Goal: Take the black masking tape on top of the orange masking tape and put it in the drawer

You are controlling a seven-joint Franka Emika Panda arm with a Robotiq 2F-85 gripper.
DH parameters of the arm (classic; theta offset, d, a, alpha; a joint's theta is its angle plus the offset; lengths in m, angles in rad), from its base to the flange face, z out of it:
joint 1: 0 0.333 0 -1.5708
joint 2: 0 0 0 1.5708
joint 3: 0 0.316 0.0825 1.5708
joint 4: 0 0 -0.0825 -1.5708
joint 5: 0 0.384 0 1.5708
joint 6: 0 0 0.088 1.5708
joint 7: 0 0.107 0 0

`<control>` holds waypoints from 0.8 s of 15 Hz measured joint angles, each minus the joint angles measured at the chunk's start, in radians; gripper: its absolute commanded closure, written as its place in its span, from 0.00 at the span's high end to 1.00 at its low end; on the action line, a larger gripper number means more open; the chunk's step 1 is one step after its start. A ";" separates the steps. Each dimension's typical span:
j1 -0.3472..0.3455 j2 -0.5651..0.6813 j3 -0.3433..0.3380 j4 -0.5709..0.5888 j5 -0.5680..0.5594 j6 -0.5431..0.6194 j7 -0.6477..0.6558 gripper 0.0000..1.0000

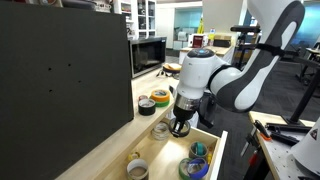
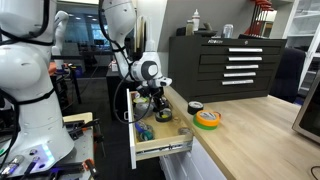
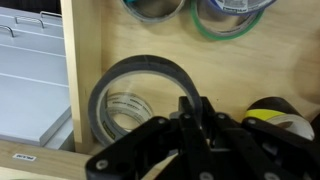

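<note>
The drawer (image 1: 152,140) is pulled open below the wooden counter and shows in both exterior views; its white front is in an exterior view (image 2: 165,150). My gripper (image 1: 180,126) is down inside it (image 2: 159,104). In the wrist view the fingers (image 3: 190,112) are shut on the right wall of the black masking tape (image 3: 120,78), well above the pale wood floor. A clear roll (image 3: 124,106) shows through its hole. The orange masking tape (image 1: 161,97) lies on the counter with nothing on top, also in an exterior view (image 2: 207,119).
A dark roll with a grey-white face (image 1: 147,106) lies beside the orange one. Several other rolls lie in the drawer: a green-blue one (image 3: 235,14), a yellow-black one (image 3: 276,116), and a tan one (image 1: 137,167). The drawer side wall (image 3: 80,70) is left of the tape.
</note>
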 measured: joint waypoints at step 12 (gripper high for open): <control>-0.002 0.201 -0.014 0.103 0.006 0.074 0.003 0.05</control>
